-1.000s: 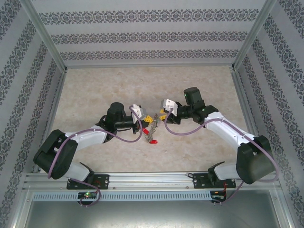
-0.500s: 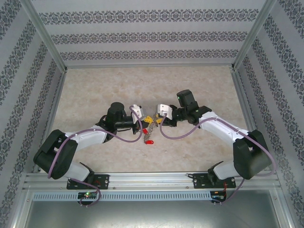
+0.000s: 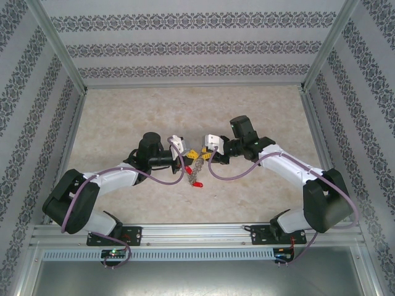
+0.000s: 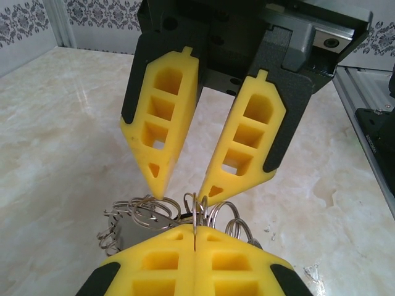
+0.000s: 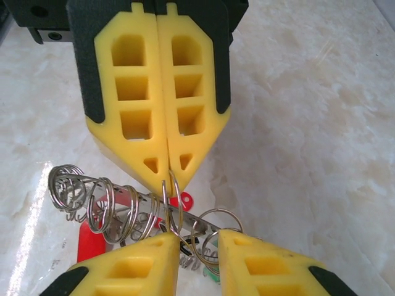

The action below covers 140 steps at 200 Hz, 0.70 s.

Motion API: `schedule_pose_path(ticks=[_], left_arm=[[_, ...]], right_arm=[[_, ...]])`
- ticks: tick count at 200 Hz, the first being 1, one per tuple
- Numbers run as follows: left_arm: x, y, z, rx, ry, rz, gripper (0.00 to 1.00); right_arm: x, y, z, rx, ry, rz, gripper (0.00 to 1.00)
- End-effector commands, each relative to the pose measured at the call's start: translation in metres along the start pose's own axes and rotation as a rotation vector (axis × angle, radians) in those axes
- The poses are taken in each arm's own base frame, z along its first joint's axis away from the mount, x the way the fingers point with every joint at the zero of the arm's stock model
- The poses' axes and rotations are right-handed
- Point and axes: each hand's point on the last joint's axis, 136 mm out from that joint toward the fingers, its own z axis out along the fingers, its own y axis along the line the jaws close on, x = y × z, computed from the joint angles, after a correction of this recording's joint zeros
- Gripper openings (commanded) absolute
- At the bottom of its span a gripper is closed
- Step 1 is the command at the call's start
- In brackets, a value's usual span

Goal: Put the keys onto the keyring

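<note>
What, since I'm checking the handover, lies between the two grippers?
The keyring: in both wrist views its wire loops span the gap between the left gripper, shut on one loop, and the parted right gripper.

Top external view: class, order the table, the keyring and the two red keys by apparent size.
1. table
2. keyring
3. lower key and upper key: alike, unranked; the upper is partly hidden.

Table [image 3: 123,117]: cream marble-patterned top. Walls [image 3: 197,43]: pale panels with dark floral bands, along left, far and right edges. Aluminium rail [image 3: 197,233]: along near edge.
</note>
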Motion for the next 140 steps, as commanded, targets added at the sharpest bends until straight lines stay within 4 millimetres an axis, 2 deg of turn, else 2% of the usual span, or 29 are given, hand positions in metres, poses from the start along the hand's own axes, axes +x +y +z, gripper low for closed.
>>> schedule_pose_path(ticks=[1, 38, 74, 94, 116, 140], left_arm=[[-0.029, 0.001, -0.003, 0.018, -0.06, 0.072, 0.0], [-0.027, 0.006, -0.003, -0.001, -0.054, 0.064, 0.0], [-0.027, 0.008, -0.002, -0.002, -0.052, 0.062, 0.0], [-0.029, 0.007, -0.001, 0.007, -0.059, 0.061, 0.0], [-0.028, 0.007, -0.001, 0.006, -0.056, 0.06, 0.0], [-0.028, 0.007, -0.003, -0.004, -0.064, 0.058, 0.0]], right_arm=[[-0.031, 0.003, -0.004, -0.06, -0.107, -0.015, 0.25], [-0.032, 0.008, -0.006, -0.083, -0.111, 0.0, 0.31], [-0.028, 0.009, -0.003, -0.06, -0.093, -0.007, 0.29], [-0.037, 0.008, -0.001, -0.044, -0.117, -0.006, 0.28], [-0.026, 0.005, 0.005, -0.032, -0.063, -0.004, 0.22], [-0.016, 0.004, 0.004, -0.022, -0.035, 0.005, 0.22]])
